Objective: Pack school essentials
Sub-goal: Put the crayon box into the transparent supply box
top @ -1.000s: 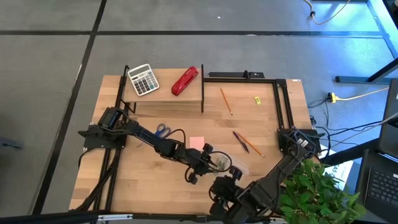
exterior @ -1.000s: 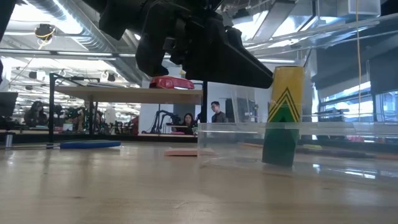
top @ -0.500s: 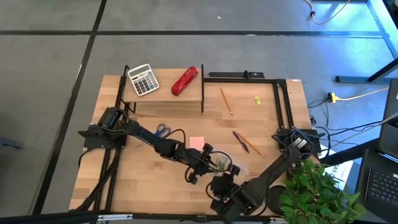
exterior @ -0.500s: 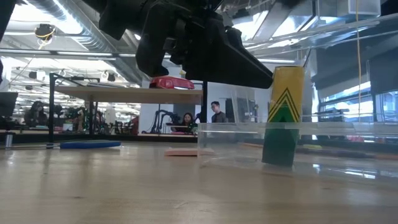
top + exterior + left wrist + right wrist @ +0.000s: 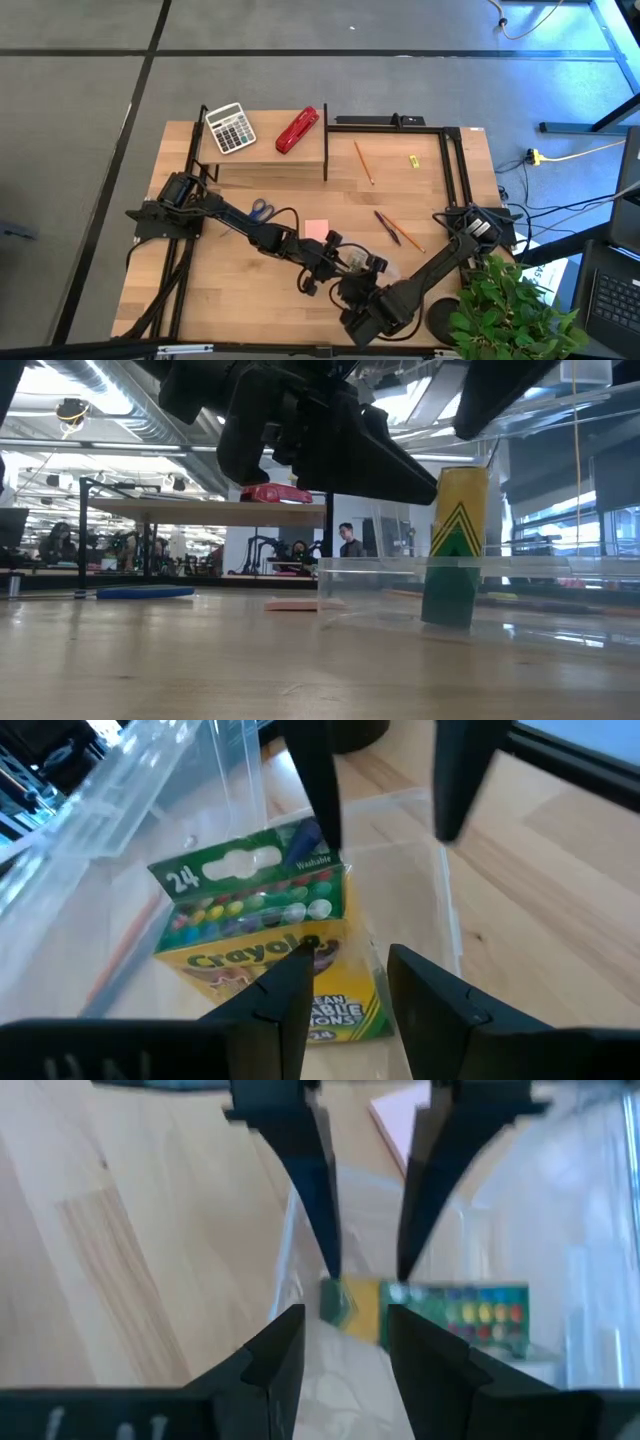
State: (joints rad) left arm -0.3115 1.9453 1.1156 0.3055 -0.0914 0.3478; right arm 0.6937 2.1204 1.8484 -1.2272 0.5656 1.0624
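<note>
The wooden tabletop (image 5: 230, 300) carries a raised shelf (image 5: 262, 160) at its 11 o'clock corner, with a white-grey calculator (image 5: 230, 127) and a red stapler (image 5: 297, 130) on top.

A clear plastic box (image 5: 380, 575) sits toward 6 o'clock of the tabletop's centre. Inside it is a yellow-and-green crayon box (image 5: 260, 950), which stands upright in the low view.

The left end effector (image 5: 318, 265) is at the clear box's 9 o'clock side, right by the crayon box. Whether it is clamped on anything cannot be told.

The right end effector (image 5: 358, 295) comes in from 5 o'clock and hovers over the same box. Its fingers (image 5: 315, 790) are spread apart and hold nothing.

The other school essentials lie loose on the wood:
- The blue-handled scissors (image 5: 262, 209) are at 9 o'clock of the centre.
- The pink sticky-note pad (image 5: 317, 229) is just at 12 o'clock of the left end effector.
- One orange pencil (image 5: 363, 162) lies toward 1 o'clock.
- A second pencil (image 5: 404, 234) lies beside the dark pen (image 5: 387, 228) at 3 o'clock.
- A tiny yellow piece (image 5: 413, 160) is at 2 o'clock.
</note>
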